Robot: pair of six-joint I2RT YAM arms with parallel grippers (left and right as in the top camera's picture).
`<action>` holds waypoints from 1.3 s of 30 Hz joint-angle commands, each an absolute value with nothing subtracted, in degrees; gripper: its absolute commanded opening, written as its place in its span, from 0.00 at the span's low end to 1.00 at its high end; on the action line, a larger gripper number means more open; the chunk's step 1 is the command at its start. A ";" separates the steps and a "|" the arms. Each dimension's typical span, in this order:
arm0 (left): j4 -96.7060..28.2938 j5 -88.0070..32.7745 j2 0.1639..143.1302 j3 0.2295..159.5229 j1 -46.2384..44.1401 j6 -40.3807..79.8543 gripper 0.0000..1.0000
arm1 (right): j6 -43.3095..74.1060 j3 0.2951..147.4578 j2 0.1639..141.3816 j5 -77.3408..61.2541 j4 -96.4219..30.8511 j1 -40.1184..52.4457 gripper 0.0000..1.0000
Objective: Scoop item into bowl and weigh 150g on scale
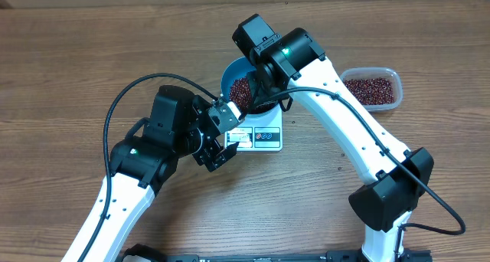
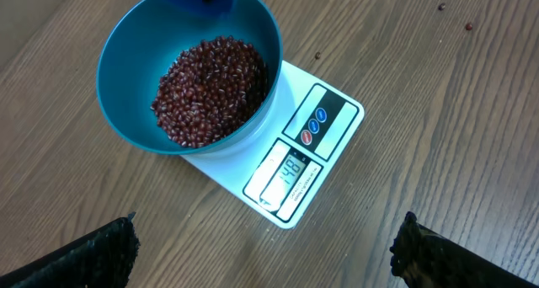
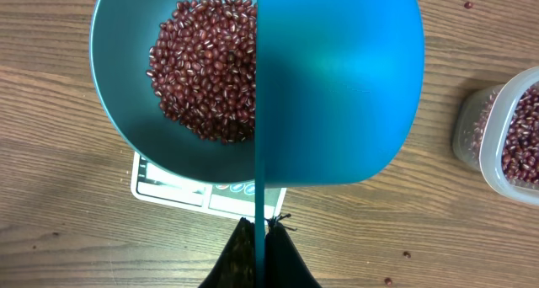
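The blue bowl (image 1: 232, 72) stands on the white scale (image 1: 264, 137) and holds a heap of dark red-brown beans (image 1: 240, 89). My right gripper (image 3: 261, 237) is shut on the thin handle of a blue scoop (image 3: 337, 86), which hangs tipped over the right half of the bowl (image 3: 126, 69). The left wrist view shows the beans (image 2: 210, 90) in the bowl (image 2: 126, 77), with the scale's lit display (image 2: 290, 172) facing me. My left gripper (image 2: 265, 254) stands wide open over the left edge of the scale, with nothing in it.
A clear plastic tub (image 1: 373, 87) with more beans sits to the right of the scale. A few loose beans (image 3: 407, 255) lie on the wooden table. Both arms crowd around the scale.
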State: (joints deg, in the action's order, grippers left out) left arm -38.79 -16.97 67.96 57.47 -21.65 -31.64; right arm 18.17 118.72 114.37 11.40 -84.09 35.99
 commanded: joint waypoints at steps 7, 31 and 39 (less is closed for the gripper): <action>-38.79 -17.43 68.14 59.02 -21.39 -30.65 0.99 | 17.98 120.33 112.62 12.43 -84.03 35.94 0.04; -38.79 -17.43 68.14 59.02 -21.39 -30.65 1.00 | 17.58 120.36 112.62 12.45 -83.83 36.64 0.04; -38.79 -17.45 68.14 59.02 -21.39 -30.65 0.99 | 17.28 120.36 112.62 13.06 -83.90 36.71 0.04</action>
